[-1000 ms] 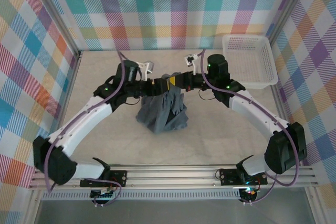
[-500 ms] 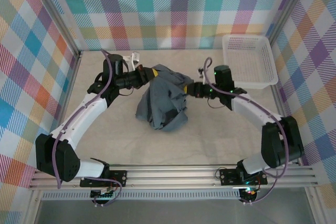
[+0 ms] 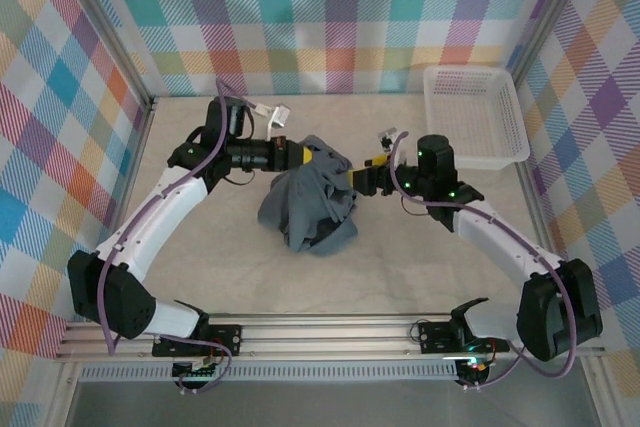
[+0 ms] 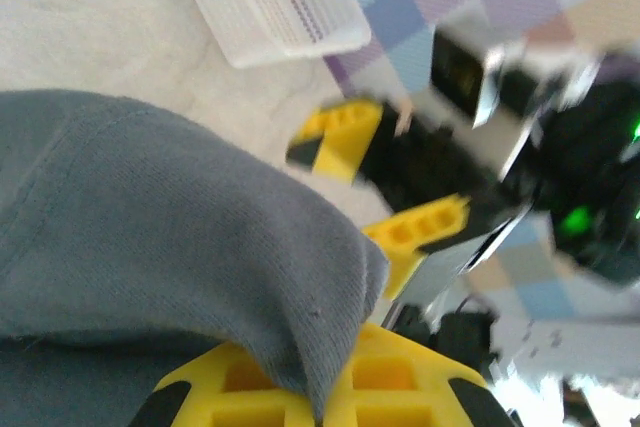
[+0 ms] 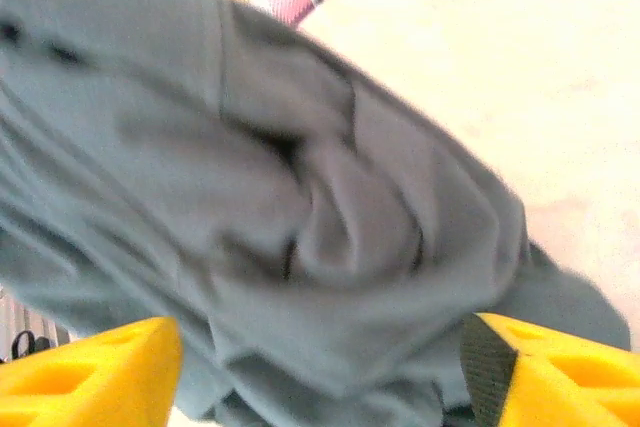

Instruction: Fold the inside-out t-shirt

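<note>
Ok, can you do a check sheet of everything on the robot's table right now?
Surface: pale table, no spills seen.
Job's things: grey t-shirt, bunched mid-table, not yet folded.
Clutter: white basket, far right corner, looks empty.
Claws: left claw shut on the t-shirt's top edge; right claw open beside it.
Cables: purple cables along both arms, off the cloth.
Surroundings: checked walls on three sides.

The t-shirt (image 3: 308,202) lies bunched mid-table (image 3: 420,267), between the grippers. The left gripper (image 3: 308,155) is at its top edge. The right gripper (image 3: 358,174) is just beside its right edge, possibly touching. The basket (image 3: 475,117) sits in the far right corner, well apart.
</note>
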`<action>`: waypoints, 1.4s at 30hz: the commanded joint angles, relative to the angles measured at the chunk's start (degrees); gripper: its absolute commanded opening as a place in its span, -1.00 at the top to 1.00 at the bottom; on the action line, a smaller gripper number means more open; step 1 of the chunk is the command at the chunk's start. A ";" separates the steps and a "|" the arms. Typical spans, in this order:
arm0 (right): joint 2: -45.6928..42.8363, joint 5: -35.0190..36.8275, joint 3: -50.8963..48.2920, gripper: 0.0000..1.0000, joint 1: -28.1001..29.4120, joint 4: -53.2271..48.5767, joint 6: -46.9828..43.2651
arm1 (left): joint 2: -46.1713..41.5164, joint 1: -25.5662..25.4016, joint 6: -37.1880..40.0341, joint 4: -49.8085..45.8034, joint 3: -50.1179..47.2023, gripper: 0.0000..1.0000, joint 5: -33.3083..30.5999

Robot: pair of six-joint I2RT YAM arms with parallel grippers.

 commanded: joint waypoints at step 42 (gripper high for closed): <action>1.95 -11.72 4.79 1.00 11.39 2.76 1.54 | -9.66 -0.68 28.52 -6.81 -3.20 -0.34 0.57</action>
